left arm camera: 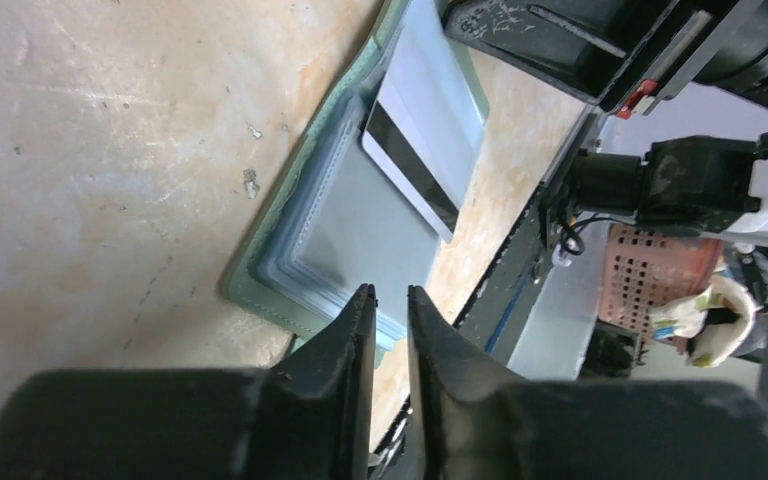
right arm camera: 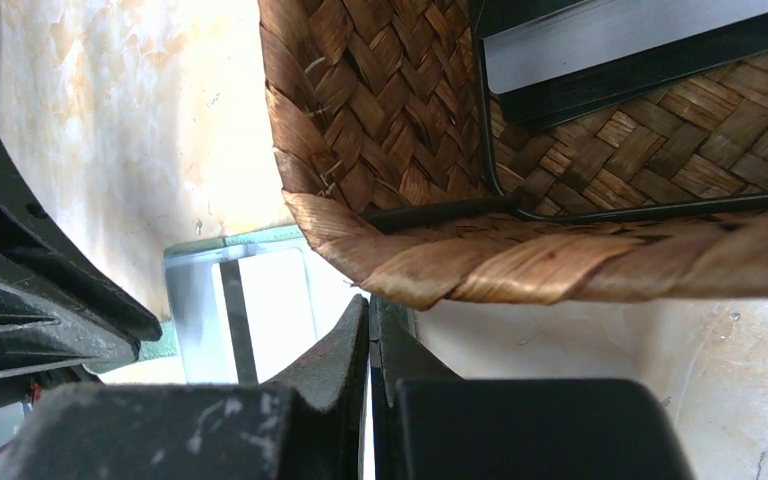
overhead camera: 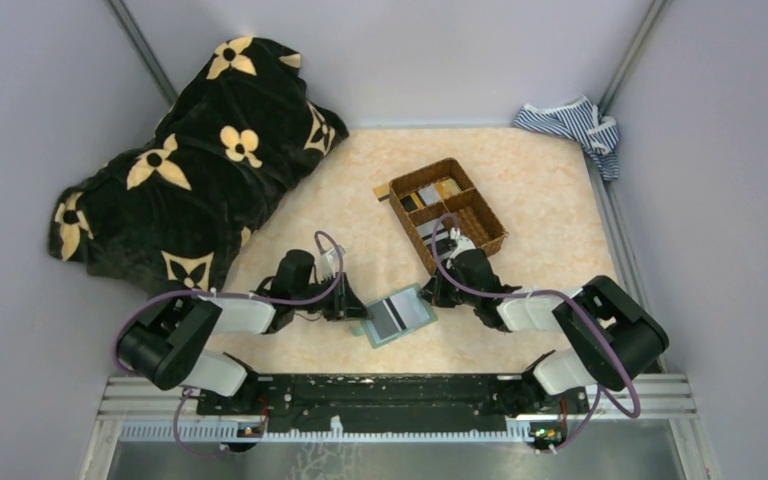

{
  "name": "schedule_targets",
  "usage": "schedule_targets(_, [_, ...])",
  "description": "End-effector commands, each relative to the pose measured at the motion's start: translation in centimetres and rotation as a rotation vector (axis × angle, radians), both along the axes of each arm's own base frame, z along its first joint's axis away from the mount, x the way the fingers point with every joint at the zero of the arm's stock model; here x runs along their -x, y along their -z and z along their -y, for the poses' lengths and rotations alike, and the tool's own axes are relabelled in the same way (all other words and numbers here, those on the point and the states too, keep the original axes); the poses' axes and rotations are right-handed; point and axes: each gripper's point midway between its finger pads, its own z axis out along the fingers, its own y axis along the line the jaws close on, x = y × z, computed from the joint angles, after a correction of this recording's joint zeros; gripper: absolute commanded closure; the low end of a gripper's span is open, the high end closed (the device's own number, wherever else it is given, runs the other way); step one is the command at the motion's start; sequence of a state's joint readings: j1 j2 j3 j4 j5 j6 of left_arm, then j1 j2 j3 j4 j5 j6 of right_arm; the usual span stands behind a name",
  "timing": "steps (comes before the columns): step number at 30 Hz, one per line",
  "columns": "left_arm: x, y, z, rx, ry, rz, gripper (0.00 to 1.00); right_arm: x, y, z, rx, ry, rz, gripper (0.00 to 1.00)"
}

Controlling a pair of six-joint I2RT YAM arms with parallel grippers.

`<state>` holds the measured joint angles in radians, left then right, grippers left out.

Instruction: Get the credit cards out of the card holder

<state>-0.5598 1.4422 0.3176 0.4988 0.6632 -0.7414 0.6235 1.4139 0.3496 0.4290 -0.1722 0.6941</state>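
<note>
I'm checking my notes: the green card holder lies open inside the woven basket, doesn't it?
Not quite. The card holder does lie open, but on the table between the two arms, outside the woven basket. The top external view shows this.

A sage-green card holder [overhead camera: 417,312] lies open on the marbled table [overhead camera: 550,230], a pale credit card [overhead camera: 390,316] with a dark stripe resting on its inner face. The left gripper [overhead camera: 353,306] sits at its left edge and the right gripper [overhead camera: 432,293] at its upper right corner, just beside a woven basket [overhead camera: 409,226]. A black flowered blanket [overhead camera: 200,170] and a striped cloth [overhead camera: 572,122] fill the far corners.
</note>
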Motion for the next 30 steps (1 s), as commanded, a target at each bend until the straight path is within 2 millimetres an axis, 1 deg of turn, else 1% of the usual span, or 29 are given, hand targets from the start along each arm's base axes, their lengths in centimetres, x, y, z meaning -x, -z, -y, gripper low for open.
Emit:
schedule_targets(1, [-1.0, -0.6, 0.4, 0.012, -0.030, 0.011, 0.70, 0.5, 1.2, 1.0, 0.076, -0.012, -0.032, 1.00])
schedule_targets(2, [-1.1, -0.9, 0.6, 0.019, -0.038, 0.018, 0.65, 0.4, 1.2, 1.0, 0.077, -0.012, -0.031, 1.00])
schedule_targets(3, [-1.3, -1.2, 0.7, 0.019, -0.049, 0.025, 0.62, 0.4, 1.1, 0.9, 0.076, -0.014, -0.028, 1.00])
schedule_targets(6, [-1.6, -1.7, 1.5, 0.018, -0.059, 0.032, 0.61, 0.4, 1.0, 0.8, 0.073, -0.017, -0.026, 1.00])
schedule_targets(9, [-1.4, -1.7, 2.4, 0.025, -0.046, 0.007, 0.61, 0.3, 1.1, 0.7, 0.069, -0.016, -0.028, 1.00])
schedule_targets(12, [-0.5, -1.3, 3.6, 0.044, -0.019, -0.025, 0.61, 0.1, 1.5, 1.6, 0.097, 0.027, -0.023, 1.00])
schedule_targets(15, [0.3, -0.5, 4.2, 0.043, -0.006, -0.055, 0.61, -0.4, 0.8, 2.5, 0.104, 0.078, 0.002, 1.00])
schedule_targets(18, [1.0, 0.2, 4.2, 0.046, 0.000, -0.081, 0.62, -0.8, 0.5, 3.5, 0.084, 0.119, -0.009, 1.00])
schedule_targets(22, [1.7, 0.9, 3.6, 0.032, -0.007, -0.100, 0.62, -1.3, 0.2, 4.8, 0.083, 0.165, 0.000, 1.00])
schedule_targets(25, [1.9, 0.9, 3.3, 0.021, -0.013, -0.100, 0.63, -1.3, 0.2, 5.0, 0.092, 0.165, 0.001, 1.00])
schedule_targets(30, [1.8, 1.5, 3.0, -0.004, -0.024, -0.101, 0.63, -0.5, 0.9, 5.1, 0.093, 0.154, -0.025, 1.00])
